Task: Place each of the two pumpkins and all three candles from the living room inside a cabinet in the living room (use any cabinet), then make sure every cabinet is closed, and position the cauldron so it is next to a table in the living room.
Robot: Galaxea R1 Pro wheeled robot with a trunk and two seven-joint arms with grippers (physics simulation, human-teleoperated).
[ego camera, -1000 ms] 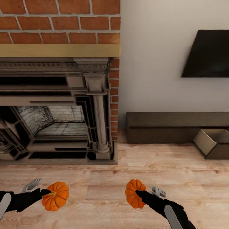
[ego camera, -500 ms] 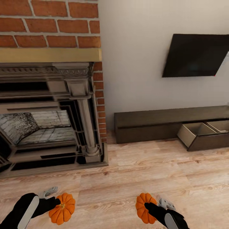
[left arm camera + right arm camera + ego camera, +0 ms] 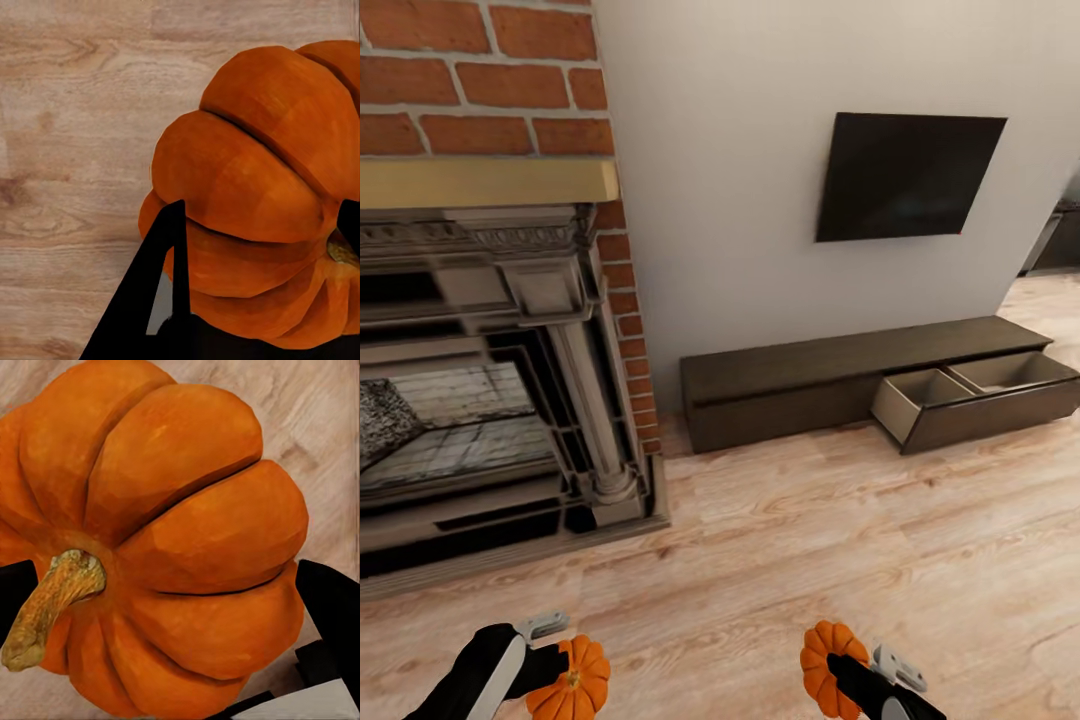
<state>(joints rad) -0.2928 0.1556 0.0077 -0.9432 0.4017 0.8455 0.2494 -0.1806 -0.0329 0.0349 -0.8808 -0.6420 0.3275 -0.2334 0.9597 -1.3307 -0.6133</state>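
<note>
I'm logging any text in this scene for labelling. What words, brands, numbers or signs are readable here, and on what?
None: no readable text anywhere.
The wall-mounted TV has a blank dark screen.
The brick fireplace, the cabinet with its open drawer, and the pumpkins in the left hand and right hand carry no lettering.

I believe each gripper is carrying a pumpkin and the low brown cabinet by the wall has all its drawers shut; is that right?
Not quite. The head view shows the cabinet with a drawer pulled open at its right end. The rest holds: the left gripper and right gripper each carry a pumpkin.
</note>
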